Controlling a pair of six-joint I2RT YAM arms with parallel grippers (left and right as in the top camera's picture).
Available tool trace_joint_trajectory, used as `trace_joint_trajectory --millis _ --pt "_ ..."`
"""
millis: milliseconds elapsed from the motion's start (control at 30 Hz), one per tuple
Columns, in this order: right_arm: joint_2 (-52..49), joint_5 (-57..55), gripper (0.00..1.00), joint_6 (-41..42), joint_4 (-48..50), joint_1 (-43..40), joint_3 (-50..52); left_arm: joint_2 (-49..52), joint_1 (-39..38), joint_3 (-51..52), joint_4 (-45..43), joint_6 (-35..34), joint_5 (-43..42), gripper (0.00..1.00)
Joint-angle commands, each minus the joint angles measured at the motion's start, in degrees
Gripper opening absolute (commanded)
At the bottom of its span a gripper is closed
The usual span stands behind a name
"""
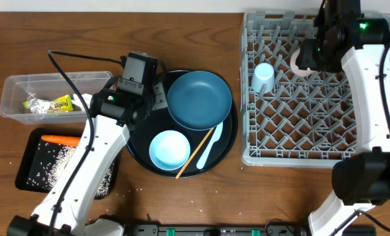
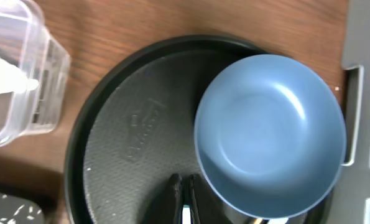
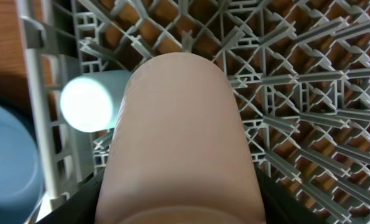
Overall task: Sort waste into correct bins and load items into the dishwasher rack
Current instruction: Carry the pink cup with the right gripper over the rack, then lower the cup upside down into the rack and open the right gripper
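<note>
**Pink cup held over the rack; left claw idle and clenched**

1. Task item. The pink cup (image 3: 178,137) is clasped in the right gripper (image 1: 312,54). It is carried above the far left part of the dishwasher rack (image 1: 306,124). In the right wrist view the cup's wall fills the space ahead of the claw and points out over the pegs. Whether it touches the lattice cannot be told.

2. Reason for the hold. In my judgement the cup is gripped by its body so that it can be set among the pegs. A light blue cup (image 1: 263,77) already stands upside down in the rack, just beside the pink one on the side toward the rack's left wall. The placement should avoid it.

3. Left gripper (image 2: 183,183). The fingers are pressed together with nothing between them. It hangs over the round black tray (image 1: 226,141), close to the rim of the dark blue plate (image 1: 199,99), apparently waiting.

4. Items awaiting loading, all on the round tray:
   - the plate
   - a small light blue bowl (image 1: 169,149)
   - a white spoon (image 1: 210,147)
   - a wooden chopstick (image 1: 195,154) lying alongside the spoon

5. Waste.
   - A yellow-green wrapper (image 1: 54,103) lies in the clear plastic box (image 1: 11,98).
   - An orange carrot (image 1: 60,139) and rice grains (image 1: 57,160) lie in the shallow black tray (image 1: 27,164).
   - Sorting appears largely complete.
</note>
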State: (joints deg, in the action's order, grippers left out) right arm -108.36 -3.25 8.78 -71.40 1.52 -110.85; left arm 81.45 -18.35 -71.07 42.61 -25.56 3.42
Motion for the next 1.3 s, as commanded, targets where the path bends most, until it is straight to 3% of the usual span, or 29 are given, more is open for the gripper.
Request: trace_joint_trajectory --millis 0,967,1133,1267 --pt "-1.99 -1.22 0.05 0.39 0.90 -1.01 0.57 -0.15 -0.11 -0.39 1.51 0.46 2.43 0.07" --pt "-12.13 0.48 0.03 -1.57 4.00 -2.73 0.76 -0.13 -0.11 -0.39 3.23 0.50 2.43 0.07" --pt "-13.16 0.48 0.09 -1.60 4.17 -2.73 0.76 -0.13 -0.11 -0.39 3.21 2.89 2.43 0.07" --pt "-13.18 0.48 0.28 -2.21 4.44 -2.73 0.76 -0.13 -0.11 -0.39 3.19 2.86 2.43 0.08"
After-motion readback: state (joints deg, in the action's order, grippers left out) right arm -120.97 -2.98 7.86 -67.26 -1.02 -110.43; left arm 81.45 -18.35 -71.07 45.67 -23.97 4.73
